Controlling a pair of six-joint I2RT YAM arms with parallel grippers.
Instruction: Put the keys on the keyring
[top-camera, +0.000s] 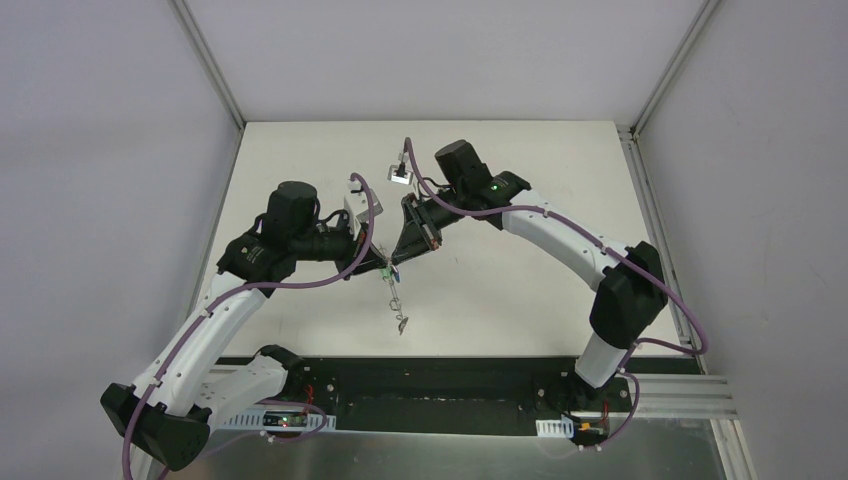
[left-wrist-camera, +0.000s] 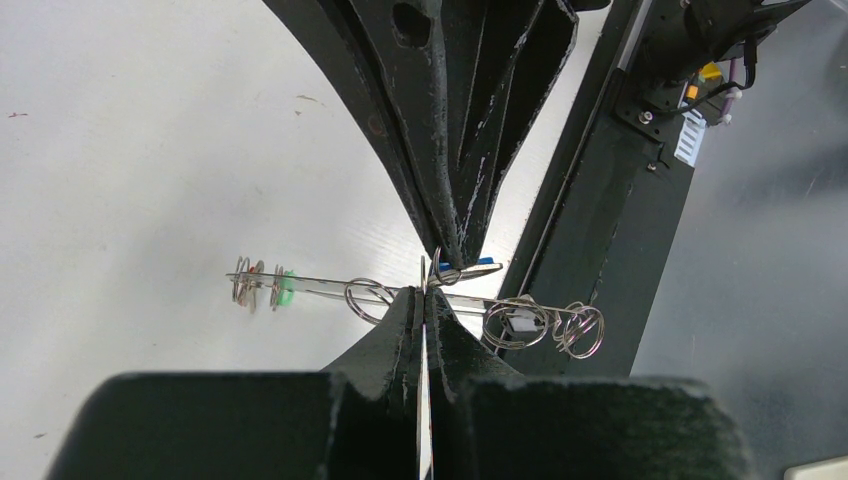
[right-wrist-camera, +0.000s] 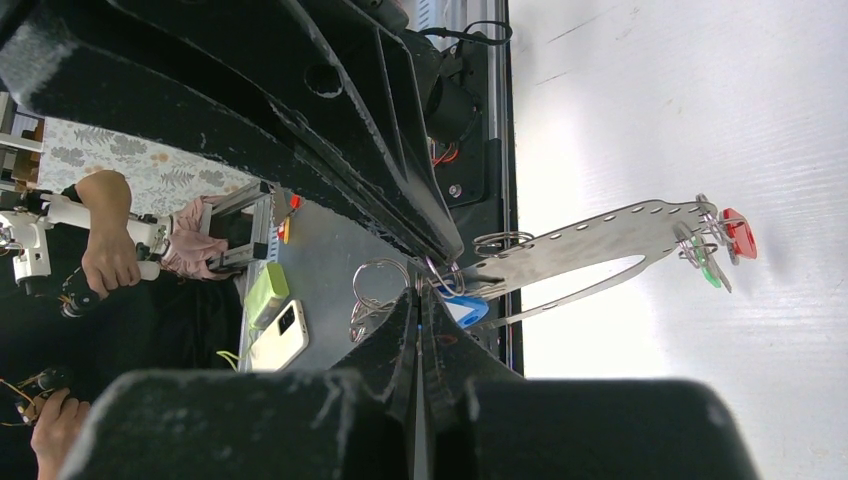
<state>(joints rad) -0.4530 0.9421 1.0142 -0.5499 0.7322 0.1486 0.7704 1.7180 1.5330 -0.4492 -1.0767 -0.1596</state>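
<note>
Left gripper (left-wrist-camera: 424, 300) clamps the keyring (left-wrist-camera: 320, 287). Right gripper (right-wrist-camera: 420, 298), closed too, crowds in from one o'clock, half hiding the blue-tagged key (right-wrist-camera: 466, 311); whether it holds that, I can't tell.

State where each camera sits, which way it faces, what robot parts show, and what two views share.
Top external: above and behind, looking down on the table; both arms, bases nearest.
Left wrist: on the left arm, looking along the left gripper at the right gripper.
Right wrist: mirrored, looking along the right gripper at the left gripper.
Shared: both wrist views show the keyring and blue-tagged key between the tips.
</note>
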